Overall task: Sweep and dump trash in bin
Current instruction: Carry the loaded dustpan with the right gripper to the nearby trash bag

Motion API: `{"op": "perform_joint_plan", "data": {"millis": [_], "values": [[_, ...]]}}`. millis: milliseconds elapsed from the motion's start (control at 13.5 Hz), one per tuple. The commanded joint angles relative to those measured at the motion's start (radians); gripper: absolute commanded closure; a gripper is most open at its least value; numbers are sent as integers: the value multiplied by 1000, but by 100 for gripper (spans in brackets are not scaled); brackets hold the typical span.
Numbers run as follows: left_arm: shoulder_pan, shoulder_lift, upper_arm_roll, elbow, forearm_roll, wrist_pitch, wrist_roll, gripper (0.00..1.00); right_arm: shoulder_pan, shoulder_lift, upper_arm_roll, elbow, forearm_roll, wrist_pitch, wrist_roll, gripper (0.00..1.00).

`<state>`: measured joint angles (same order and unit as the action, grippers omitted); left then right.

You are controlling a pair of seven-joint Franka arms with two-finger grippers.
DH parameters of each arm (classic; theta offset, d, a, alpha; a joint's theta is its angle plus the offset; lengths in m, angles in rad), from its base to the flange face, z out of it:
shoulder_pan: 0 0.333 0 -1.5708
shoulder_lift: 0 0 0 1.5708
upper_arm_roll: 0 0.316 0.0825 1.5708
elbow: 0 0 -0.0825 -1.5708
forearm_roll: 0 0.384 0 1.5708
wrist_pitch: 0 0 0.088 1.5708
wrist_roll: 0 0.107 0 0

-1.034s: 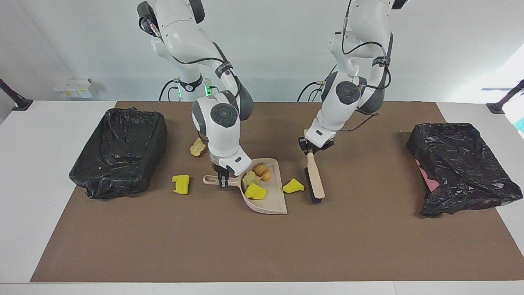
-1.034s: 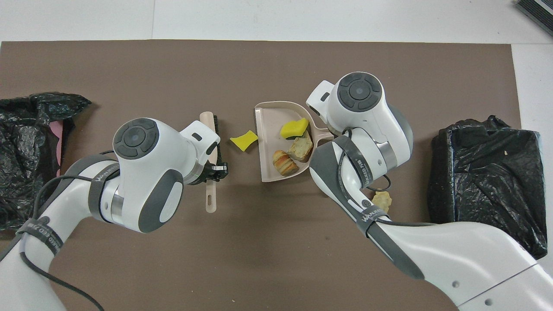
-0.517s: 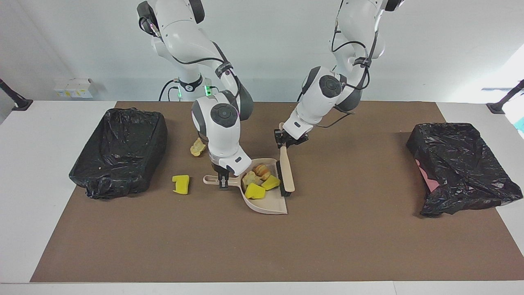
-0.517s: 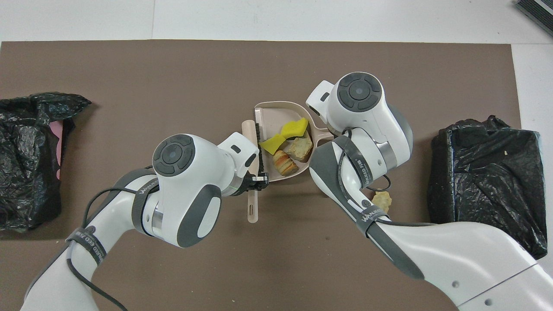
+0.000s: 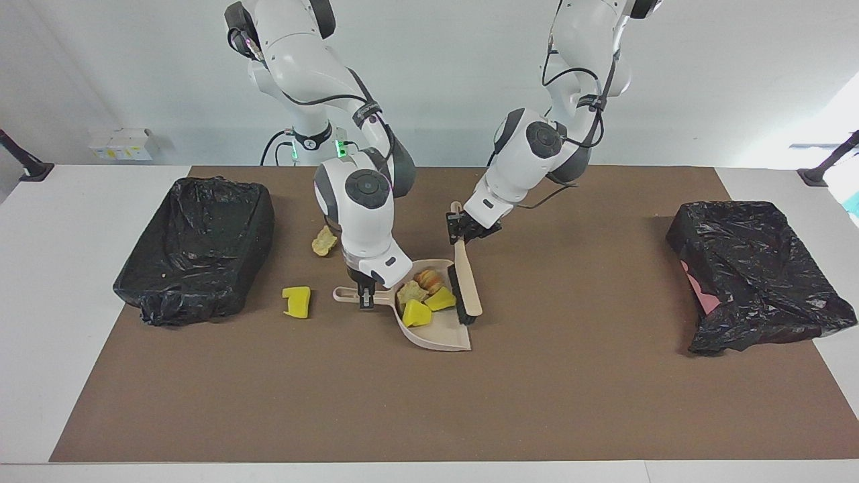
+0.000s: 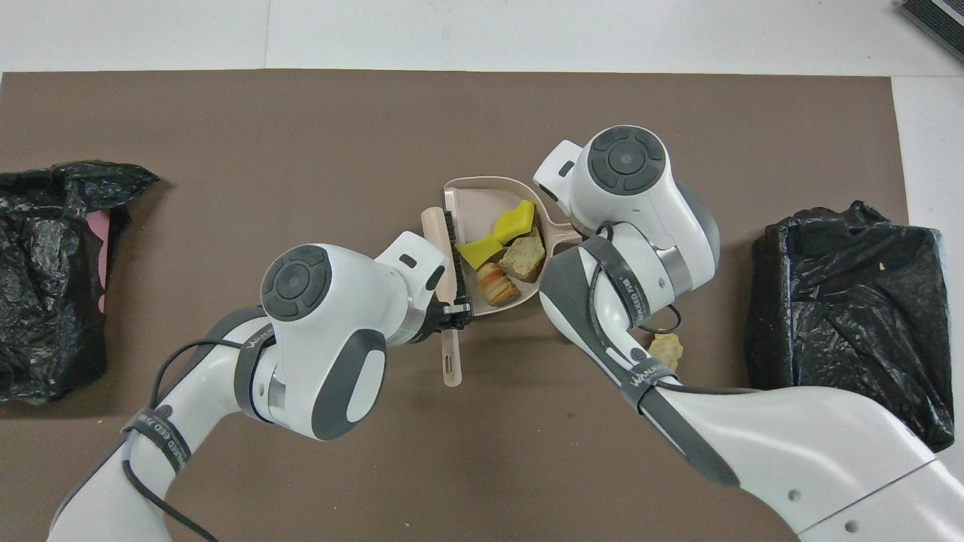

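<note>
You'll see the left gripper has swung the brush from the bare mat at the dustpan's 3 o'clock side (facing view) right into its open mouth. The yellow wedge that lay outside a second ago now sits inside, pressed against the other yellow chunk, which has been pushed slightly toward the handle.
</note>
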<state>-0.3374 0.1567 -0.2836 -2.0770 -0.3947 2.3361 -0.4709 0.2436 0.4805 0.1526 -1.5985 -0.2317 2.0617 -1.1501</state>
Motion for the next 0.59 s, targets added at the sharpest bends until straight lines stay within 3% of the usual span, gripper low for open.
{"op": "perform_joint_plan", "data": {"millis": [0, 517], "values": [[-26, -111, 11, -142, -15, 45, -51, 100, -1, 10, 7, 5, -6, -5, 27, 100], [-34, -201, 12, -250, -9, 0, -109, 100, -69, -45, 4, 40, 104, -29, 43, 100]]}}
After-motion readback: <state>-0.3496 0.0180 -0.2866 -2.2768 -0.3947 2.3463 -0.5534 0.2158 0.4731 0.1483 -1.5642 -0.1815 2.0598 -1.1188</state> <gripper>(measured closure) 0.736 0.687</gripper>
